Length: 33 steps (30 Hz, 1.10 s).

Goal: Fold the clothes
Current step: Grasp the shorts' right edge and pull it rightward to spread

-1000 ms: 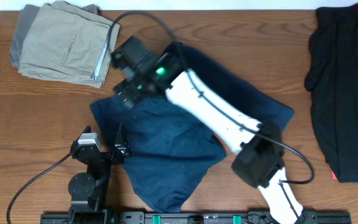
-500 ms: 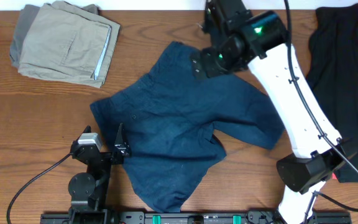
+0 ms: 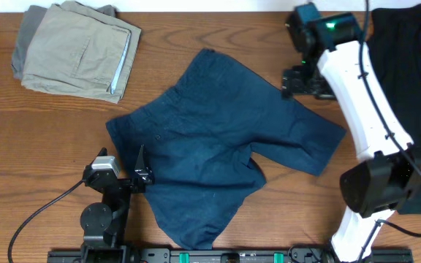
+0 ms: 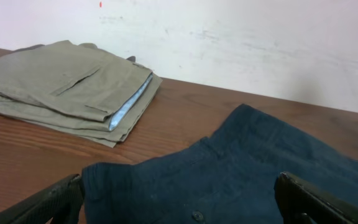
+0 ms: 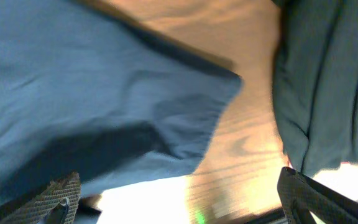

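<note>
— Wood-grain counter [image 3: 35, 131] under us, white wall [image 4: 260, 43] behind it. Where do we find the clothes?

— We see the navy shorts [image 3: 210, 153] spread out, unfolded and rumpled, in the middle of the counter. One leg reaches right and the other points toward the near edge. The khaki shorts [image 3: 75, 51] lie folded at the far left corner on top of a grey garment [image 3: 22, 45], well apart from the navy pair. The black garment [image 3: 400, 109] lies along the right edge.

— And our end effectors?

— Our left end effector [image 3: 142, 169] is at the left edge of the navy shorts. Its fingers [image 4: 48, 202] are spread wide and grip nothing; we cannot tell whether it touches the cloth. Our right end effector [image 3: 292, 82] hangs above the counter by the shorts' upper right edge, between them and the black garment. Its wrist view is blurred, yet we can make out its fingers [image 5: 58, 196] standing far apart, with nothing held.
</note>
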Motion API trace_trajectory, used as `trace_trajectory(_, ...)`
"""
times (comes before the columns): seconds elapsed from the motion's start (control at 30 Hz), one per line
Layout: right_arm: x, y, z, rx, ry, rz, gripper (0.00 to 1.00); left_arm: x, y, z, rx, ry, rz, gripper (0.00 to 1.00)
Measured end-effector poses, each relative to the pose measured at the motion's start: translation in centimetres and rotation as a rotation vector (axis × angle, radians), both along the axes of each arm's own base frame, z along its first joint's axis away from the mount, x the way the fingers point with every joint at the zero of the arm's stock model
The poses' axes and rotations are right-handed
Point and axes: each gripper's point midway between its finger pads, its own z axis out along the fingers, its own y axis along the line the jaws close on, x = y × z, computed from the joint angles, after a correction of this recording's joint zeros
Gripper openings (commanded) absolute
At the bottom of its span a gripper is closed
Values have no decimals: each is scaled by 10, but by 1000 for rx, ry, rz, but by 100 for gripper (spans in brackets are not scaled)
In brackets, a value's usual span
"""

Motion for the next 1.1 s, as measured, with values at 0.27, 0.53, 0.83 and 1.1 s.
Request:
trace_trajectory(0.27, -15, -81, -56, 5, 79, -276, 99, 0, 0, 0, 0, 0, 0, 98)
trace_trajectory(0.53, -37, -97, -119, 140, 149, -327, 99, 0, 0, 0, 0, 0, 0, 98)
trace_trajectory(0.83, -27, -95, -155, 214, 70, -300, 91, 0, 0, 0, 0, 0, 0, 98)
trace_trajectory(1.1, -15, -77, -173, 331, 4, -261, 61, 0, 0, 0, 0, 0, 0, 98)
